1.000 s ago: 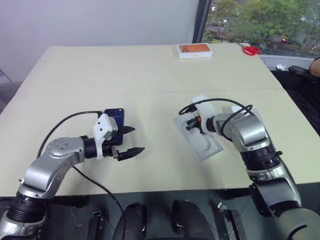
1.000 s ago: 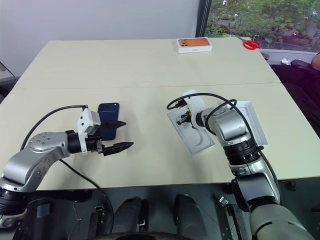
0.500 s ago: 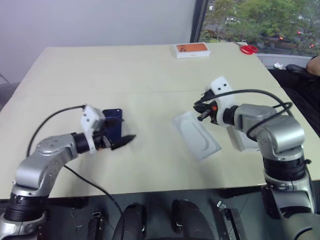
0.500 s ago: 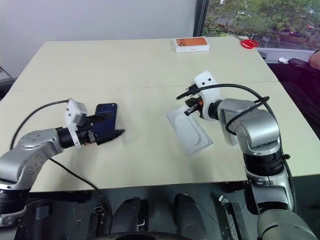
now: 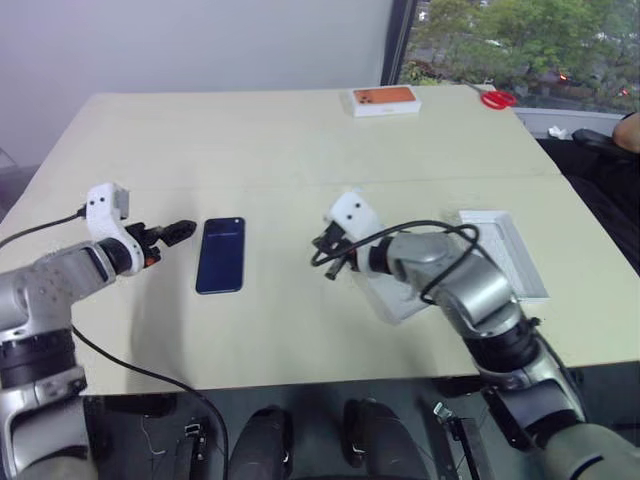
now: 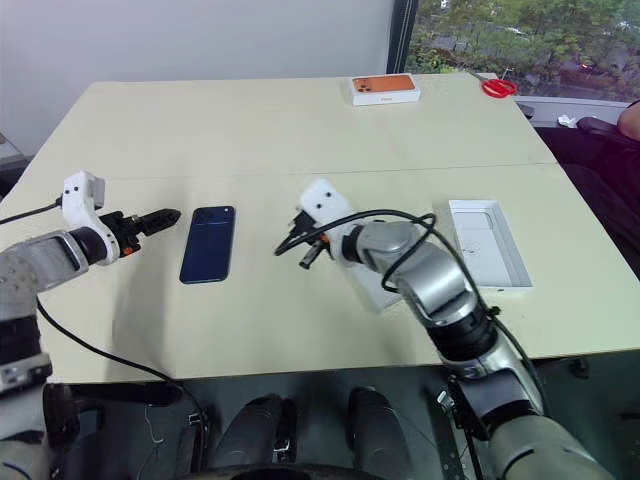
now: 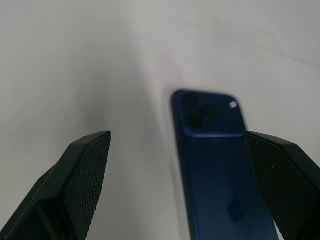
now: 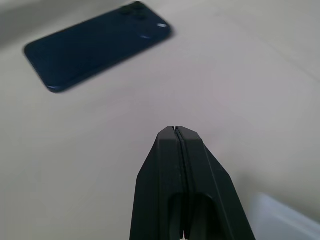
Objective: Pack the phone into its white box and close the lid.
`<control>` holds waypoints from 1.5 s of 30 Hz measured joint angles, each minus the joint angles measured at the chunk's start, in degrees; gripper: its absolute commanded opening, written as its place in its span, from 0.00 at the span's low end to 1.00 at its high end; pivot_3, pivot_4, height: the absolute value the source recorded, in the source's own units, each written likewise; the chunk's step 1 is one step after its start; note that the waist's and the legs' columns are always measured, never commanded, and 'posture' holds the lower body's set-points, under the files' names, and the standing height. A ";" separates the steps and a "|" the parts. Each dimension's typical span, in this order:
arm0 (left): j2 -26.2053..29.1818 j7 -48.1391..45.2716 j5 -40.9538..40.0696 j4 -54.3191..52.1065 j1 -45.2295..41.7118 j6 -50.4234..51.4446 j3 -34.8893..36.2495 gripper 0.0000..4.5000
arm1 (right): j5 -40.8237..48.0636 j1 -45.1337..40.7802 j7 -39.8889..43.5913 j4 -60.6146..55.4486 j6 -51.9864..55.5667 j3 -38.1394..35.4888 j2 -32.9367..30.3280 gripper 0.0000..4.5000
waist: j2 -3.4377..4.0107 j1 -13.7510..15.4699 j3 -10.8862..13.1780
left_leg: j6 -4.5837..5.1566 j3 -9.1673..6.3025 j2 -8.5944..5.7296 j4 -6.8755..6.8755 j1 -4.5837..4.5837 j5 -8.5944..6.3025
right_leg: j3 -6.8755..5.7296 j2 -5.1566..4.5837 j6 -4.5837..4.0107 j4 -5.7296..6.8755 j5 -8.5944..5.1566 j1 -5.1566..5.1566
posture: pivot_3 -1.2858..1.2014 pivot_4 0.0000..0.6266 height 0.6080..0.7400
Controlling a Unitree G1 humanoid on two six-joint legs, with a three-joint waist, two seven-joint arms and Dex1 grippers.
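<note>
Reaching toward the phone, the left tool has its fingers spread wide and holds nothing; it hovers just beside the phone's camera end, on the robot's left of it. The right tool has its fingers pressed together, also empty, and points across the bare table at the phone from the other side, near but apart.

The phone lies flat, back up, between the two tools. The white box sits open and well apart, on the robot's right. A thin white piece lies under the right forearm. I cannot tell where the lid is, or whether this is it.

Risks, as I judge them: the phone is slim and glossy and lies flat, so the fingers may skate over it or shove it sideways rather than get under an edge. The right arm, sweeping low, could drag the thin white piece. A long carry to the box follows, and a weak pinch could drop the phone.
</note>
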 measured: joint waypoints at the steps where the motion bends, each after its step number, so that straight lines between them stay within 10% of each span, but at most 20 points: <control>1: 0.25 0.17 0.05 0.61 -0.10 2.12 -0.27 1.00 | -0.75 -0.43 -0.06 1.55 -0.68 1.28 0.91 0.00 | 0.00 -0.01 0.00 | -0.01 0.00 -0.01 0.00 0.00 0.00 | 0.01 -0.01 0.00 0.00 0.00 0.00 | 0.52 0.24 1.00; 18: -5.09 -4.23 -2.19 -2.51 -3.13 17.50 -3.03 1.00 | -6.24 -4.72 1.83 21.08 -5.20 8.74 14.93 0.00 | -0.03 0.43 -0.09 | -0.20 -0.07 -0.20 -0.06 0.15 0.09 | 0.04 -0.41 -0.02 0.04 0.01 0.13 | 0.52 0.24 1.00; 45: -11.62 5.16 -14.97 6.56 -3.63 19.82 7.60 1.00 | -11.47 -4.17 3.83 25.29 -9.36 8.33 17.47 0.00 | 0.03 -0.14 -0.18 | -0.23 -0.10 -0.26 -0.27 0.60 0.08 | -0.02 -0.54 -0.02 -0.03 0.00 0.48 | 0.52 0.24 1.00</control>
